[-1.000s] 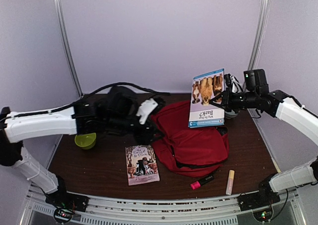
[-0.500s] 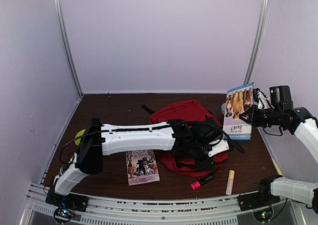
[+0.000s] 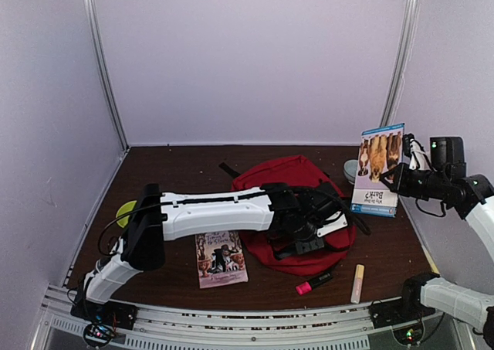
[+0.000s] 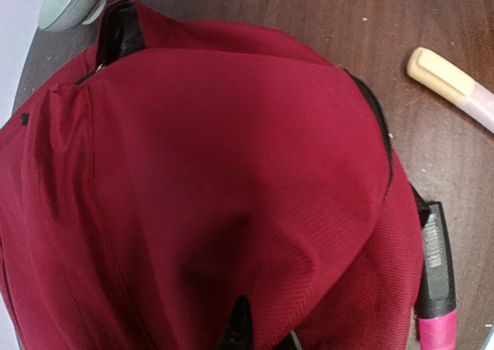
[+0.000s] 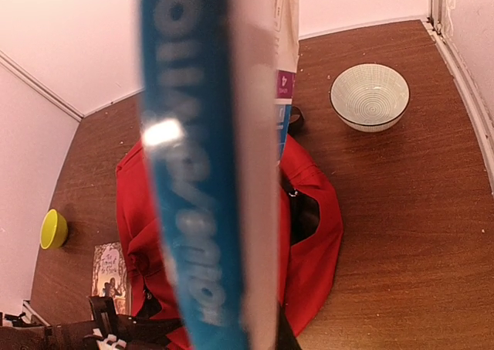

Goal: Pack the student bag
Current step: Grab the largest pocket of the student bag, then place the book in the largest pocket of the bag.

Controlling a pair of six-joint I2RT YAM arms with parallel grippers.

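- The student bag (image 3: 287, 172), a red backpack, lies at centre frame on a brown table (image 3: 170, 172).
- The left gripper (image 3: 302, 246) sits on the bag's lower right part, jaws closed, pinching a fold of red fabric.
- At the right edge, the right gripper (image 3: 394, 182) clamps 1 blue book (image 3: 378, 168) upright in the air.
- Below the bag lie a second book (image 3: 221, 257), a pink highlighter (image 3: 312, 283) and a yellow highlighter (image 3: 358, 282).

- Your top view looks down from high on the near side of the student bag (image 3: 289, 172) and sees all of it from afar.
- Your left wrist view sits close above the bag.
- Your right wrist view looks down from high at the bag's right, past a book (image 5: 201, 172) edge. All three views share the bag.
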